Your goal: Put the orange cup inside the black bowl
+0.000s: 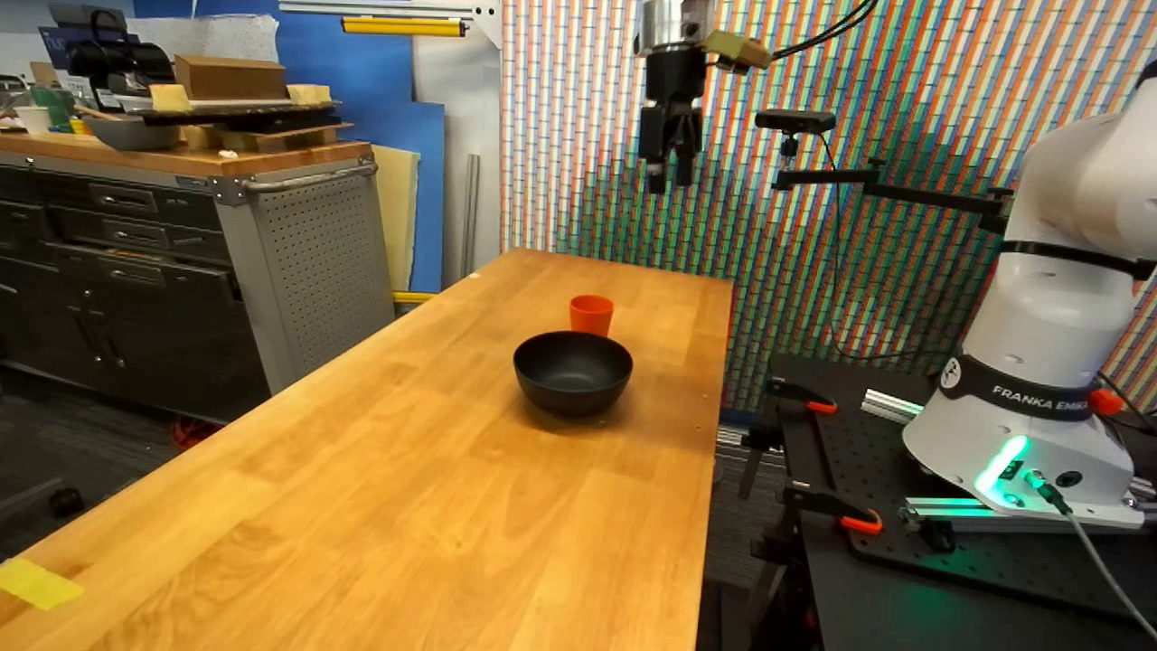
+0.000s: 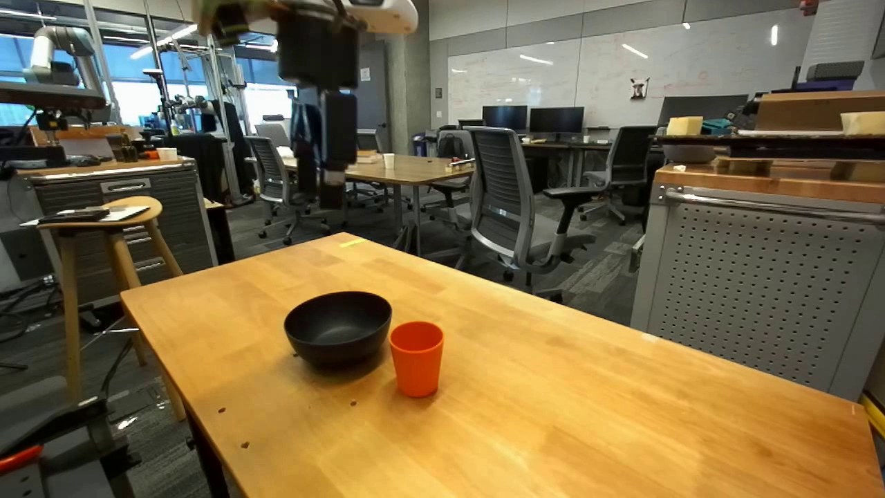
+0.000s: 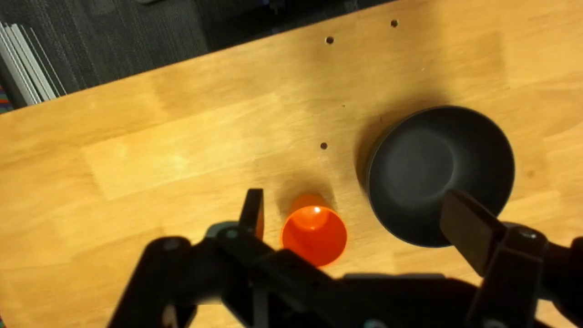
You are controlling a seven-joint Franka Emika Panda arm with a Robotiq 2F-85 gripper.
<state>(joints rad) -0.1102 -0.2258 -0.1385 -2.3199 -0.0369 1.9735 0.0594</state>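
The orange cup stands upright on the wooden table, close beside the black bowl. It shows in both exterior views [image 1: 591, 313] [image 2: 417, 366], and its lower part is hidden by the bowl in one of them. The black bowl is upright and holds nothing; it shows in both exterior views [image 1: 573, 389] [image 2: 337, 339]. My gripper hangs high above the table in both exterior views [image 1: 671, 179] [image 2: 320, 187]. In the wrist view my gripper [image 3: 357, 212] is open with nothing between its fingers. There the cup [image 3: 314, 234] lies below, nearer the left finger; the right finger overlaps the bowl [image 3: 419, 164].
The wooden table [image 1: 434, 506] bears the cup and bowl, with yellow tape [image 1: 38, 583] at one end. A grey cabinet [image 1: 316, 235] stands past one long side. The robot's black base table [image 1: 904, 597] stands beside the other. A camera on an arm [image 1: 795, 120] is near the gripper.
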